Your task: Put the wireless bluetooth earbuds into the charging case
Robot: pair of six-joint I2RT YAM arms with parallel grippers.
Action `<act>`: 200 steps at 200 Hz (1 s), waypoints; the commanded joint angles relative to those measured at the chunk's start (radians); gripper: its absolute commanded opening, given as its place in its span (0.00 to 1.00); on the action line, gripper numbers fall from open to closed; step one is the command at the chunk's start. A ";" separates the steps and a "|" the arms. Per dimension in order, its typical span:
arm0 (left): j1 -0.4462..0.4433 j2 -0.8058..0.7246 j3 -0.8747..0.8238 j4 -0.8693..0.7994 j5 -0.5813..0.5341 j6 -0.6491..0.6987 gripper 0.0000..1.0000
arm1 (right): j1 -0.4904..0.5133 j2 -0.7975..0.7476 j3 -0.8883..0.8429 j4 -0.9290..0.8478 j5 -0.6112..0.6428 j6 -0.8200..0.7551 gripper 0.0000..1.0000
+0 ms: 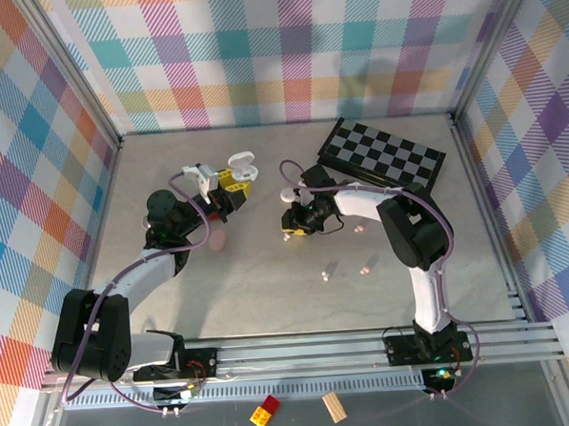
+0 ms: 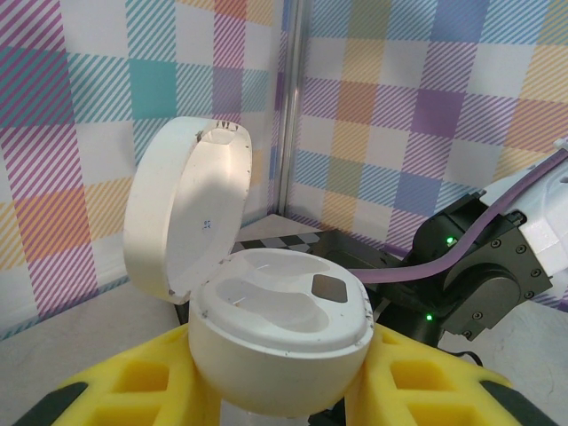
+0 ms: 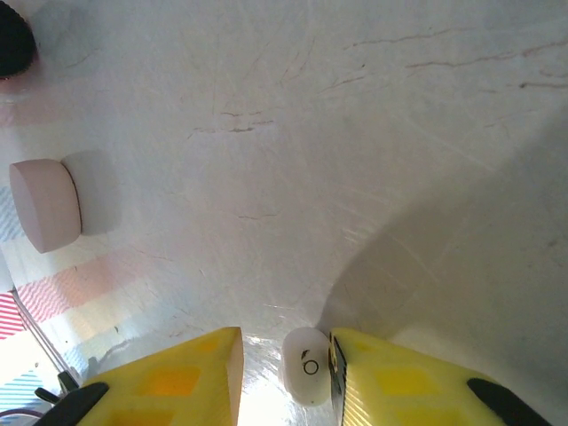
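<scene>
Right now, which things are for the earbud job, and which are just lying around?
For the job: round white plastic charging case, lid open, in the left gripper; tiny white earbud at the right gripper; small loose earbuds on the table.
Just lying about: black-and-white checkered board; red-and-yellow block; pale wooden block.

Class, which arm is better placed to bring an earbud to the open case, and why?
Right: the right claw sits around a white earbud on the table; the left claw is holding the open case.
</scene>
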 commanded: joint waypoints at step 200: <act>0.016 -0.031 -0.021 0.020 0.009 0.017 0.33 | 0.029 0.038 -0.006 -0.015 0.006 -0.002 0.23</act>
